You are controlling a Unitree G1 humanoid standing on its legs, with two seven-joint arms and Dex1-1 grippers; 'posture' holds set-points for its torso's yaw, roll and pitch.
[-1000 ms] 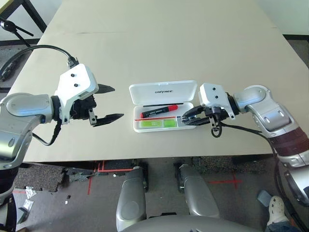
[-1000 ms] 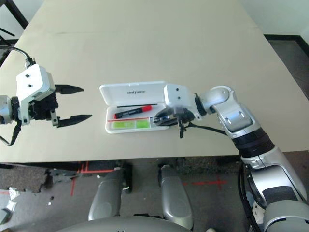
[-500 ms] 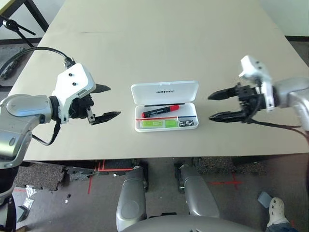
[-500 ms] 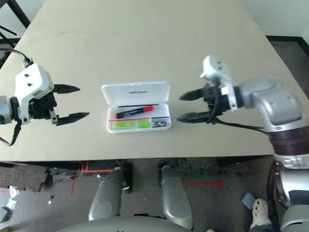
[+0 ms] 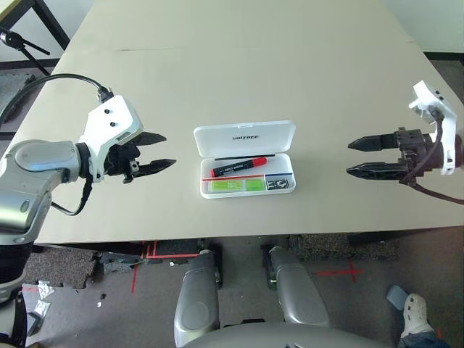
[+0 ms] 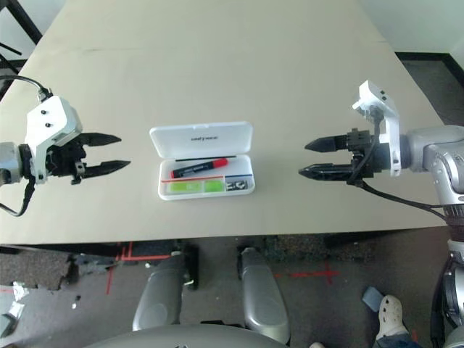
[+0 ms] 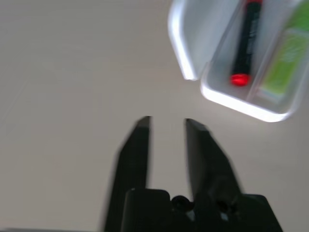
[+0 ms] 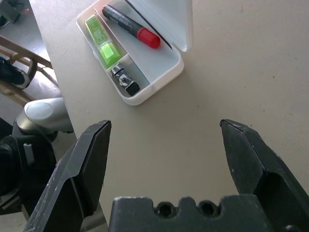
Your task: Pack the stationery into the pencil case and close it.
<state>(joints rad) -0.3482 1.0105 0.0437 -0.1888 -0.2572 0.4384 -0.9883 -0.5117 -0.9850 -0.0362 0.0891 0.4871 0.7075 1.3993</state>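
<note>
Beige worktop point(image 5: 239, 65) spreads under me, and the pencil case point(image 5: 246, 168) lies open at its near middle, long axis running side to side, lid point(image 5: 244, 135) tipped back on the far side. Inside lie the red marker point(image 5: 240, 167), the green highlighter point(image 5: 236, 186) and the tiny black-and-silver piece point(image 5: 276, 184) (all packed, I judge). My left pincer point(image 5: 164, 150) hangs narrowed but empty, nearer the case; my right pincer point(image 5: 357, 157) gapes wide, well apart. Only closing the lid remains.
</note>
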